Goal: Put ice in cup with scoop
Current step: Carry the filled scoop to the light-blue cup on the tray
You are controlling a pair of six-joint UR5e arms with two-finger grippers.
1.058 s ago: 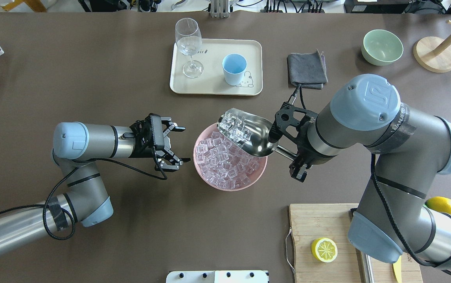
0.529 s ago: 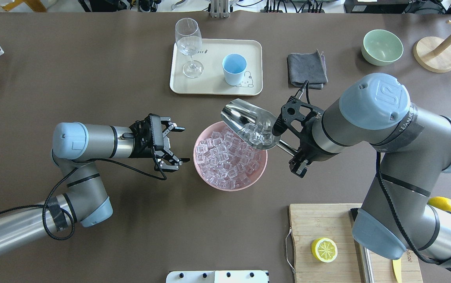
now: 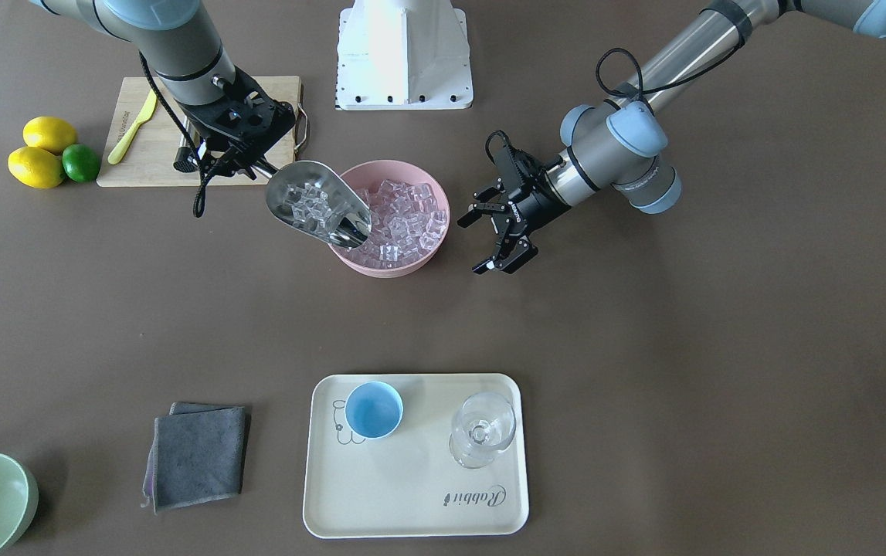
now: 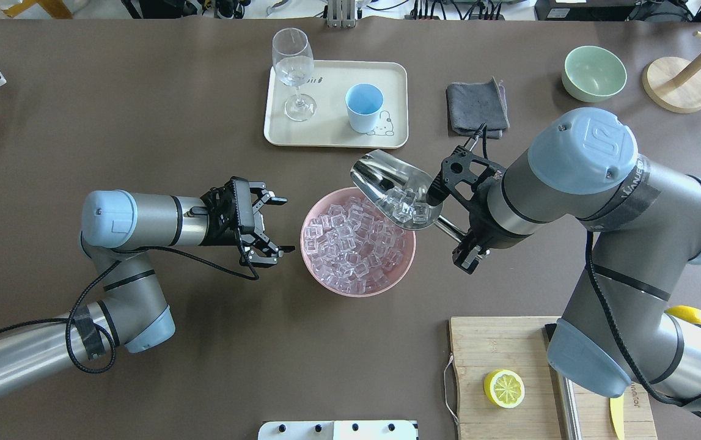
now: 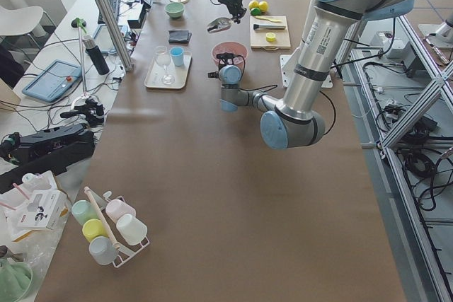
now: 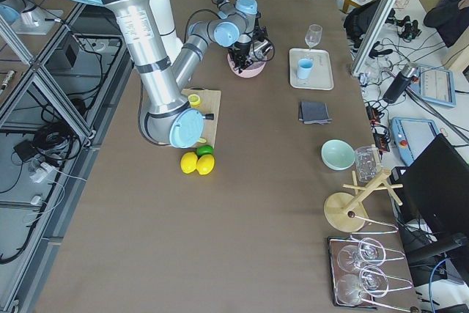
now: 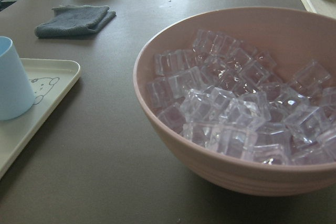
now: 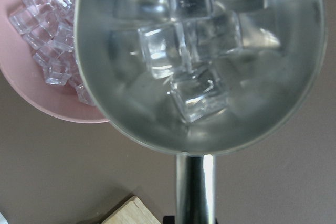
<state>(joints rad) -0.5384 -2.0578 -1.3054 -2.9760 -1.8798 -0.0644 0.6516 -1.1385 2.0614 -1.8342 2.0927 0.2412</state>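
My right gripper (image 4: 457, 235) is shut on the rod handle of the steel scoop (image 4: 393, 189), which it holds just above the far right rim of the pink bowl (image 4: 302, 241). Several clear ice cubes (image 8: 194, 56) lie at the back of the scoop, and many more ice cubes (image 4: 350, 244) fill the bowl. The light-blue cup (image 4: 363, 107) stands empty on the cream tray (image 4: 332, 122), beyond the scoop. My left gripper (image 4: 280, 223) is open and empty, level with the bowl on its left. The left wrist view shows the bowl (image 7: 210, 166) and the cup (image 7: 13, 80).
A wine glass (image 4: 293, 67) stands on the tray left of the cup. A grey cloth (image 4: 477, 109) and a pale green bowl (image 4: 593, 73) lie to the right. A cutting board (image 4: 497, 348) with a lemon half (image 4: 504, 388) is at the near right.
The scoop has tipped back, so its ice slid from the mouth to the rear. It has also moved a little right and toward the tray. The left arm has not moved.
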